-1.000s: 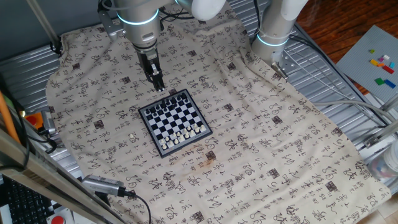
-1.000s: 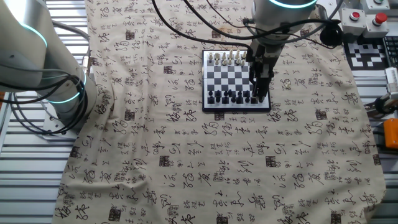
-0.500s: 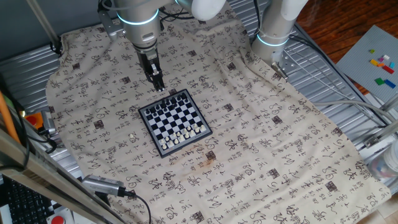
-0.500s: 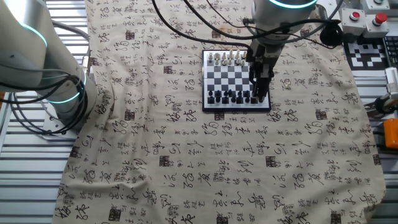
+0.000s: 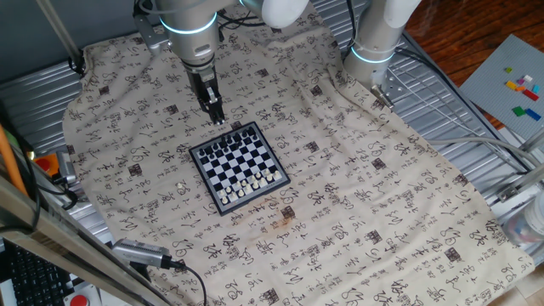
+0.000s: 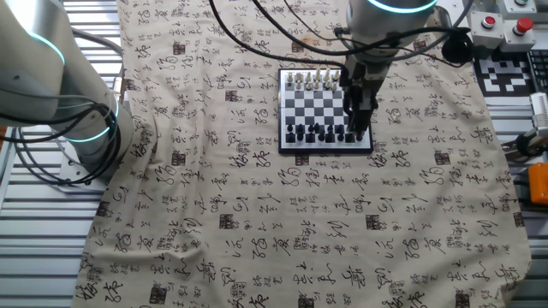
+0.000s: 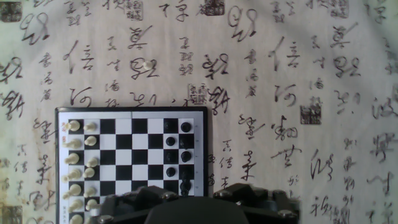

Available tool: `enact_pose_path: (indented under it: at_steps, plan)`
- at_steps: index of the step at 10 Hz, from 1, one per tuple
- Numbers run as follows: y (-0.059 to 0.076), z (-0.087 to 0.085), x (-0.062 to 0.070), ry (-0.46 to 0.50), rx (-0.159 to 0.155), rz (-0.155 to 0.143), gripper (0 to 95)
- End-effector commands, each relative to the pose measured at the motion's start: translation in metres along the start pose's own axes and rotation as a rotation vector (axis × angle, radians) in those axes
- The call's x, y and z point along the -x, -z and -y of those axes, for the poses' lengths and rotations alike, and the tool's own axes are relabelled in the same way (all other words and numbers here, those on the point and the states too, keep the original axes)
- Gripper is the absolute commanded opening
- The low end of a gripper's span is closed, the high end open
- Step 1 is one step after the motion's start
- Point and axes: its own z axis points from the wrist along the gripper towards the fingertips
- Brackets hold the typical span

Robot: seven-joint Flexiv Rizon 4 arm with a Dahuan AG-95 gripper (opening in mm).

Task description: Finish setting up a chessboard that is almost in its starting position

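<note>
The chessboard lies on the patterned cloth; it also shows in the other fixed view and in the hand view. White pieces line one side and dark pieces the opposite side. A single white piece lies on the cloth off the board. My gripper hangs well above the dark pieces' end of the board, by a corner. In the hand view the gripper has a dark piece just ahead of it. The fingertips show in the fixed views, and the jaws are open.
A second robot arm stands at the far edge of the cloth, seen large in the other fixed view. Cables and metal rails run along the table sides. A tag board and red buttons sit at one corner.
</note>
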Motion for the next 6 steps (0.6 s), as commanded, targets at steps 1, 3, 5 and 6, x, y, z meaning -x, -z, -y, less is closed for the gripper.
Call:
enact_pose_path:
  at_steps: [1,3,5,6]
  plan:
    - [0.0003,-0.0001,-0.0004,0.123,0.008,0.013,0.0]
    - [0.0003,-0.0001,-0.0004,0.132,0.005,0.016,0.0]
    - [0.0003,-0.0001,-0.0004,0.125,-0.003,0.013,0.0]
    - [0.0003,-0.0001,-0.0004,0.119,-0.002,0.012,0.0]
